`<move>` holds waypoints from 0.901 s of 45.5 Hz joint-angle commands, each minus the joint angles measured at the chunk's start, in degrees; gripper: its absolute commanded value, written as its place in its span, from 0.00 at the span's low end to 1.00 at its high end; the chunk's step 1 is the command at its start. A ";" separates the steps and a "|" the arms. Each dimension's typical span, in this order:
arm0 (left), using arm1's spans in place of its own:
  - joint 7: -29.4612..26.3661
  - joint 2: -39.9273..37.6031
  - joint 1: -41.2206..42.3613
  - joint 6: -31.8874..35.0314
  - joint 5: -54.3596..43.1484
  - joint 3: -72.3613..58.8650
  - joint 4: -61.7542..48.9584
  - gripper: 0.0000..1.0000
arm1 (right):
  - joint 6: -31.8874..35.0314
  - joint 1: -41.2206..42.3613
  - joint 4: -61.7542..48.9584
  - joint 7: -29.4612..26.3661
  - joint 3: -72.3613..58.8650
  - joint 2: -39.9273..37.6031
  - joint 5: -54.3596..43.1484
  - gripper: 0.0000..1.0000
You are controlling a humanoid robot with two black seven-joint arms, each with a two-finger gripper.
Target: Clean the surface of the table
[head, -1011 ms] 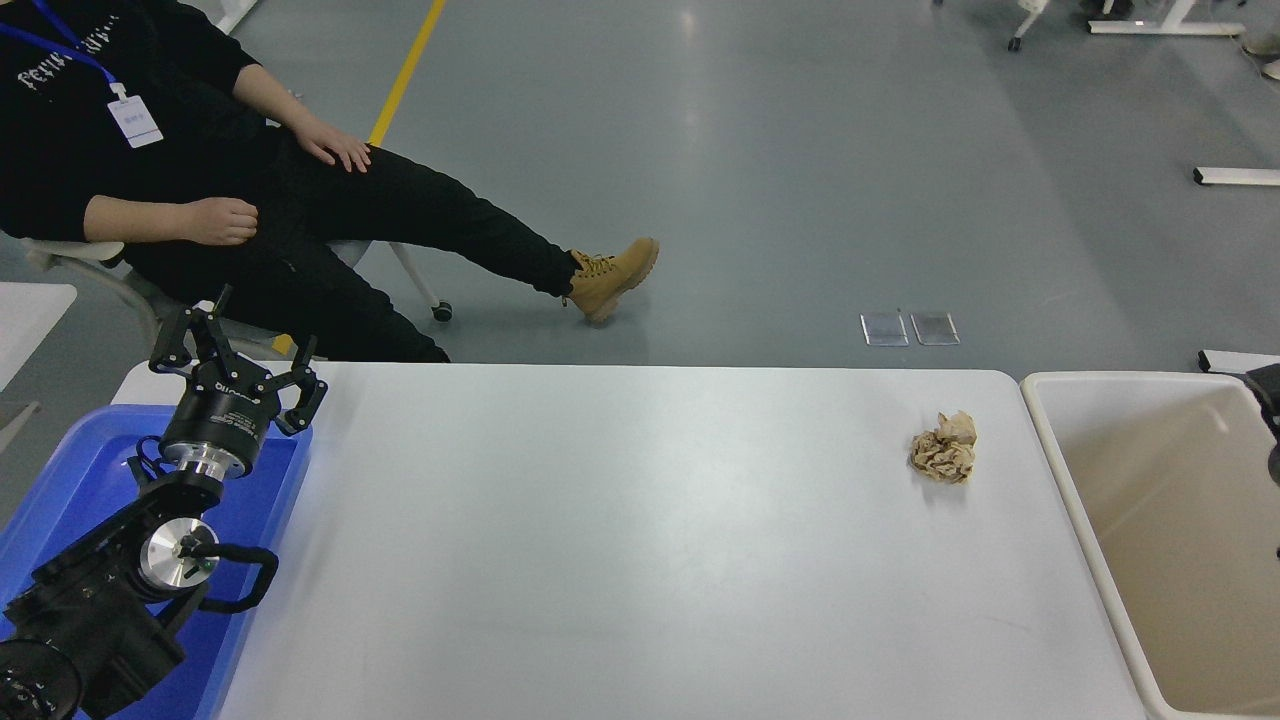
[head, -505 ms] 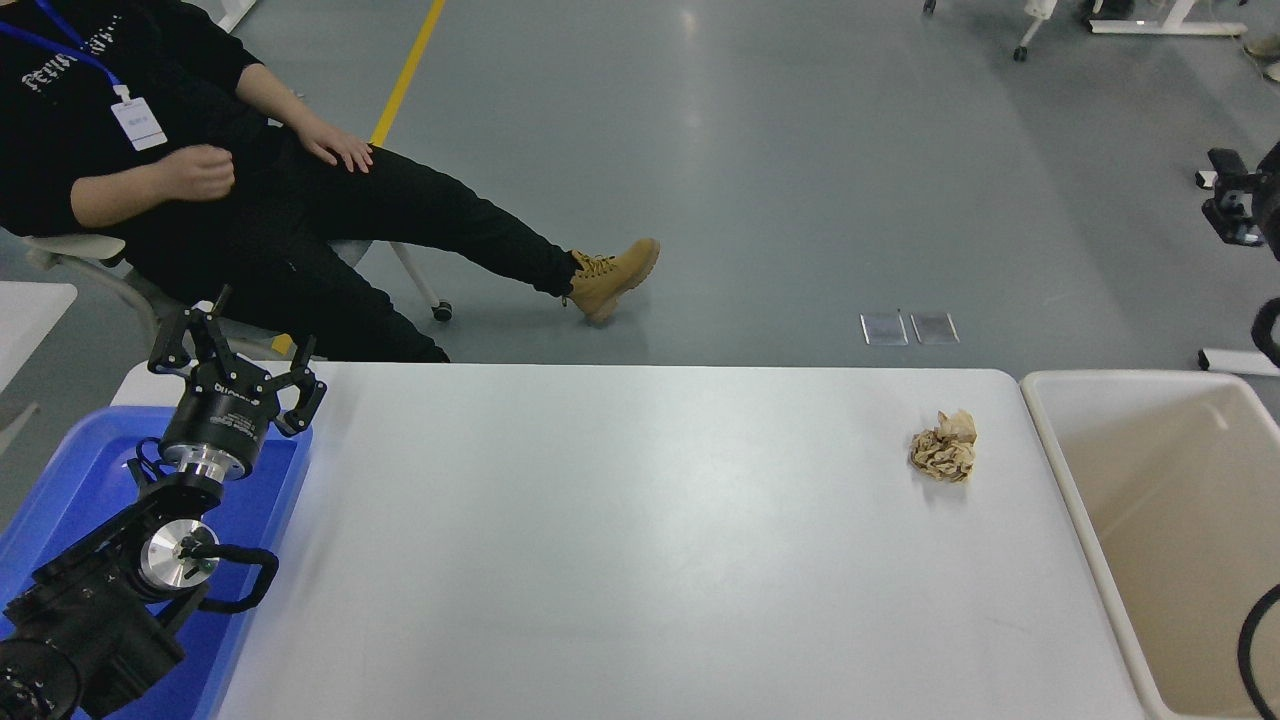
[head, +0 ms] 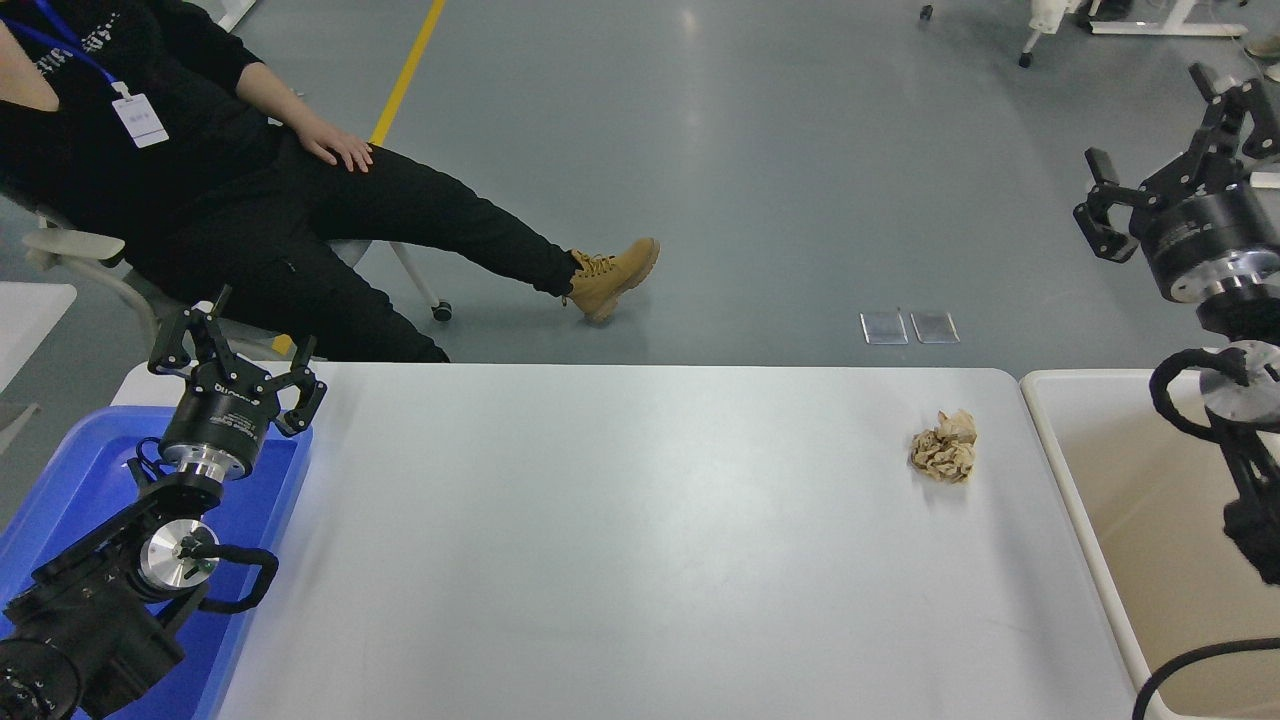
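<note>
White worktop [head: 620, 540] holds one paper ball [head: 944, 446], and your right gripper [head: 1165, 140], fingers wide, hangs high, well clear of the ball.

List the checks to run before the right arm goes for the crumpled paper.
1. Crumpled brown paper lies free on the table surface, nothing touching it: ok.
2. Right gripper jaws spread, holding nothing: ok.
3. Right gripper raised beyond the table's far right corner, not yet above the paper: not ok.
4. Beige bin beside the table's right edge, open top: ok.
5. Left gripper parked over the blue tray, far from the paper: ok.
6. Person seated back from the table: ok.
</note>
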 commanded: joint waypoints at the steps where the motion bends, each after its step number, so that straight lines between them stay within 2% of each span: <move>1: 0.00 0.00 0.00 0.00 0.03 0.00 0.00 1.00 | -0.22 -4.08 0.66 0.12 1.56 2.25 -0.06 0.99; 41: 0.00 0.00 0.00 0.00 0.03 0.00 0.00 1.00 | -0.13 -4.52 0.75 0.12 2.44 2.60 0.03 0.99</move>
